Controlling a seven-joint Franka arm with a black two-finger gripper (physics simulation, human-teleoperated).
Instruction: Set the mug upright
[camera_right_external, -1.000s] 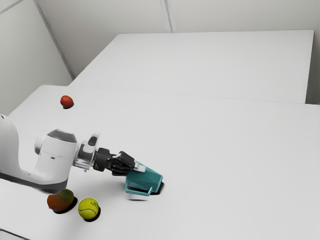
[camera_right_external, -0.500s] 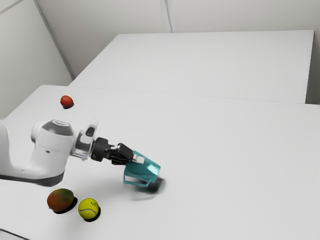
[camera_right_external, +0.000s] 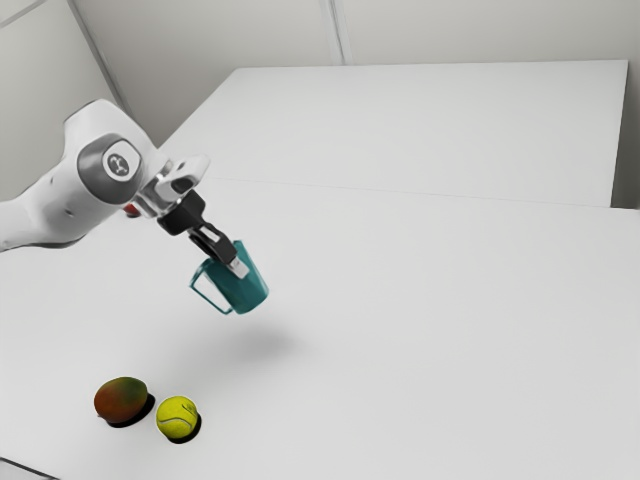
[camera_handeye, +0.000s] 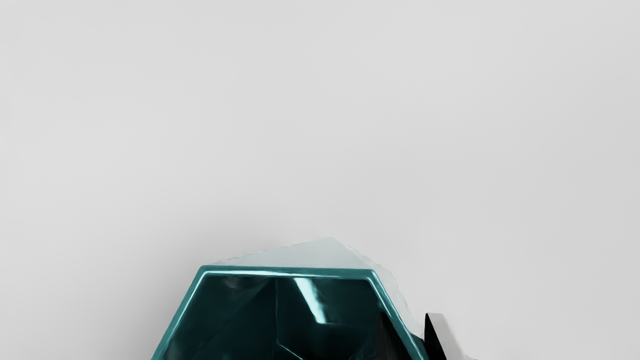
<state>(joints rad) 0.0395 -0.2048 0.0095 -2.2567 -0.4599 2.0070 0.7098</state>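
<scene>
Teal mug up in the air, tipped, and pinched by its wall!

Here is the teal mug (camera_right_external: 240, 287), left of centre in the exterior view, hanging clear of the table with its soft shadow below and a little to the right. It leans: open mouth towards the upper left, base towards the lower right, handle (camera_right_external: 208, 288) out on the left side. Not upright on the table, then, though the base is the lower end.

And the grip! The black gripper (camera_right_external: 237, 266) has the mug's wall nipped between its fingers, one inside the mouth and one outside, as the wrist view shows at the rim (camera_handeye: 287, 272).

What could spoil this? That hold is on one side only, so the mug's weight could make it swivel between the fingers. Lower it at this slant and the base edge would land first; let go there, and over it could roll. A handle that meets the table early might tip it too, and a finger dragging inside on the way out could pull it down.

Lower left, the mango (camera_right_external: 121, 400) and tennis ball (camera_right_external: 177, 417) sit close together; drift that way and a knock looks possible. Upper left, a red fruit (camera_right_external: 132, 210) peeks from behind the arm (camera_right_external: 105, 170).
</scene>
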